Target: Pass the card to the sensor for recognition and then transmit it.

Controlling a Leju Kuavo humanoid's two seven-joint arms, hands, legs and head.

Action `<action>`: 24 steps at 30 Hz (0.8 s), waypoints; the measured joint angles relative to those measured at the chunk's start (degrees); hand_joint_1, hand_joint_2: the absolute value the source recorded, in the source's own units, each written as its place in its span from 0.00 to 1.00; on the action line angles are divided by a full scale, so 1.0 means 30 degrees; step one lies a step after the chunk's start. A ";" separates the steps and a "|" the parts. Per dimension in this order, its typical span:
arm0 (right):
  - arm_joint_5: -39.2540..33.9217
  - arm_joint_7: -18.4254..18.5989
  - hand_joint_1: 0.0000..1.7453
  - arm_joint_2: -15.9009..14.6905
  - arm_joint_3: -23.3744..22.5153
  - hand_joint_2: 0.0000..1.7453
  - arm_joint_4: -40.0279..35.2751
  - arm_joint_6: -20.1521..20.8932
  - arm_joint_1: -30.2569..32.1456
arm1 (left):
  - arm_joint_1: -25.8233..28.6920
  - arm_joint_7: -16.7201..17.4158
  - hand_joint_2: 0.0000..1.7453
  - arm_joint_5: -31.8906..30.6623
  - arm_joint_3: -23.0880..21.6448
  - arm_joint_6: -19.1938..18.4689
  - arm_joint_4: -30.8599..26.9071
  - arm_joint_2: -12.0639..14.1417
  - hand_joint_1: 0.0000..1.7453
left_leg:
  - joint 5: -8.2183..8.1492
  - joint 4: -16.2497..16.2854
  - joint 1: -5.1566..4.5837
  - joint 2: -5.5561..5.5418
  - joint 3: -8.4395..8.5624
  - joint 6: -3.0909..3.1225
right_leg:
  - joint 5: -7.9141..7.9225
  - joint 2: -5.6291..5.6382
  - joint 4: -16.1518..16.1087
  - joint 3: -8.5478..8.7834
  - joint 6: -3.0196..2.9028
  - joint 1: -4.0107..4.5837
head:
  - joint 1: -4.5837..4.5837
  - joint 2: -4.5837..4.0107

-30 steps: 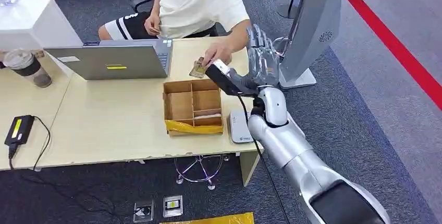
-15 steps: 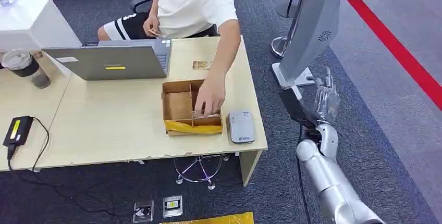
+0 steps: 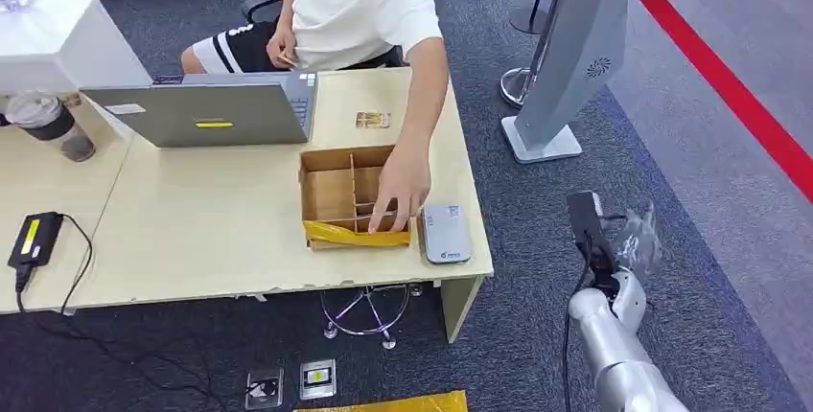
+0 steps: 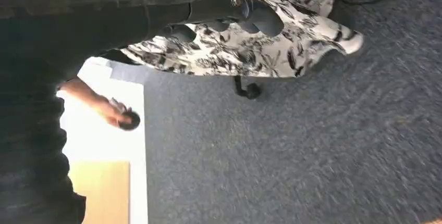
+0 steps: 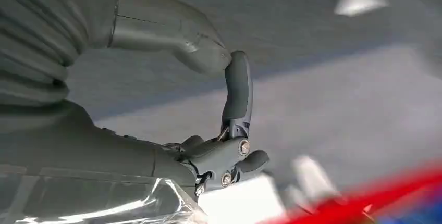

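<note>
– While my right hand hangs beside the desk over the carpet, what worries you most?

– The person's hand. It is inside the cardboard box, and the forearm is between my right hand and the card. If I reach straight for the card, my arm will cross over the person's forearm, and I think a collision is possible.

– And your hand, how is it now?

– From the right wrist camera, the thumb and a dark finger stand apart and nothing is between them, so it is spread and empty. In the head view it is blurred. My left hand I see from its wrist camera, and the fingers are open.

– Where is the card, from the right hand?

– Well apart from it, on the far side of the box, lying flat on the desk near the corner of the laptop. The card reader is much nearer to my hand, just beside the box.

– How does the card look?

– Small, thin, pale brownish with some print that I cannot read. Because it lies flat, I judge the fingers may slide over it or push it away. The clear plastic wrap at my wrist can also make the grip less sure.
</note>
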 joint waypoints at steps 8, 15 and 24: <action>-0.0875 0.5831 0.00 -0.0044 -0.1437 1.00 0.3845 0.4568 0.4035 | -0.0059 0.0010 1.00 0.1853 -0.2208 0.0445 -0.2121 0.1581 0.00 | -0.0071 -0.0004 0.0013 0.0008 -0.0028 -0.0024 | -0.0039 0.0009 0.0006 -0.0016 -0.0015 0.0010 | -0.0014 0.0000; -0.1712 0.3857 0.00 0.0007 -0.2313 1.00 0.5001 0.5116 0.4463 | -0.0354 -0.0377 1.00 0.2931 -0.3535 -0.0706 -0.2675 0.1975 0.00 | -0.0064 -0.0007 0.0011 0.0050 -0.0006 -0.0018 | -0.0035 0.0041 0.0003 -0.0007 -0.0010 0.0008 | -0.0007 0.0000; 0.0925 0.3696 0.00 0.0575 -0.2108 1.00 0.5503 0.7819 0.3651 | -0.0605 -0.1207 1.00 0.4242 -0.4620 -0.0640 -0.2711 0.1662 0.00 | -0.0053 -0.0006 0.0008 0.0027 0.0001 -0.0008 | -0.0024 0.0019 0.0004 0.0012 -0.0010 0.0006 | -0.0007 0.0000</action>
